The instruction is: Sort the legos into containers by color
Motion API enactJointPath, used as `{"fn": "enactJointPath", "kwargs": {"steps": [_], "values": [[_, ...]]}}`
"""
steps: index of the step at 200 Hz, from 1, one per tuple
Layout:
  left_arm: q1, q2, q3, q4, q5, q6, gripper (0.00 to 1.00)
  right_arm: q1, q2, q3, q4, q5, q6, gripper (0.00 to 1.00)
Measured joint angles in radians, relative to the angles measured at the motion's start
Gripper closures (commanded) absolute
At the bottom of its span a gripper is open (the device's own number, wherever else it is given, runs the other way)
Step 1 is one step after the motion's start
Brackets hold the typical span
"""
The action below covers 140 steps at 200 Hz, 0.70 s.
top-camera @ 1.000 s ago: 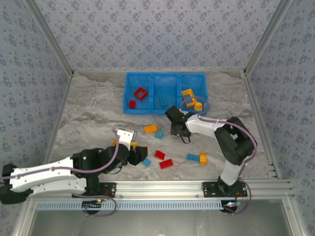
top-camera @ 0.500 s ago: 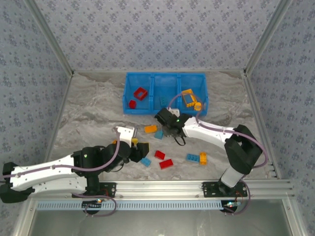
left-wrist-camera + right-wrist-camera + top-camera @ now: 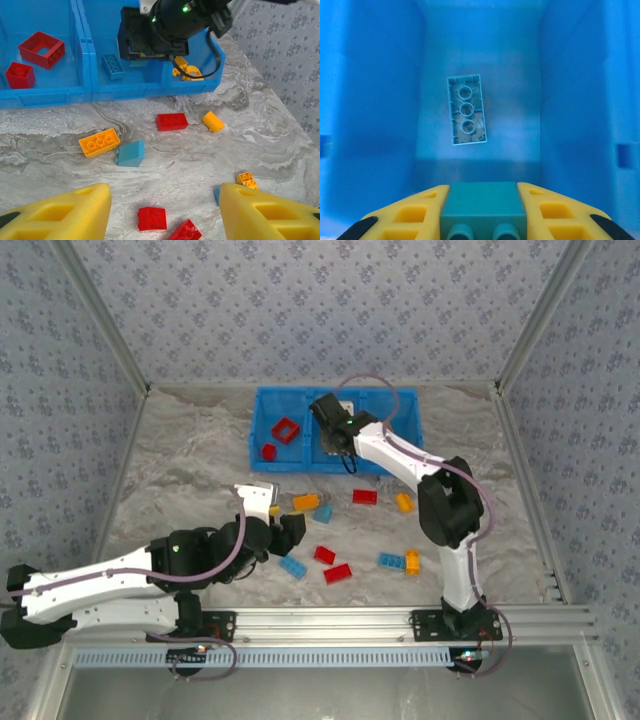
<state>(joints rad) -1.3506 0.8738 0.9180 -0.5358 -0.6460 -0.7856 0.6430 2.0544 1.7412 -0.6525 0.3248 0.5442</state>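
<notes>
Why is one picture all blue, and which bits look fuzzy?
Right wrist view: the camera peers into the bin, so its walls colour everything blue; the teal brick pinched in the right gripper looks soft. Left wrist view: the left gripper's fingers are fuzzy from closeness, the red brick sharp. Top view: even light, faint shadows.
</notes>
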Motion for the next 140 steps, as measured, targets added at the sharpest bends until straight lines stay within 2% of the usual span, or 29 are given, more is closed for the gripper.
{"fn": "enactJointPath", "kwargs": {"steps": [35, 90, 140], "values": [[0.000, 0.000, 0.000, -0.023, -0.006, -0.002, 0.40, -0.019, 0.057, 0.003, 0.009, -0.070, -0.049, 0.70], [0.000, 0.000, 0.000, -0.031, -0.006, -0.011, 0.40, -0.058, 0.073, 0.027, 0.097, -0.250, -0.082, 0.66], [0.000, 0.000, 0.000, -0.040, -0.006, -0.017, 0.40, -0.084, 0.111, 0.023, 0.140, -0.357, -0.081, 0.46]]}}
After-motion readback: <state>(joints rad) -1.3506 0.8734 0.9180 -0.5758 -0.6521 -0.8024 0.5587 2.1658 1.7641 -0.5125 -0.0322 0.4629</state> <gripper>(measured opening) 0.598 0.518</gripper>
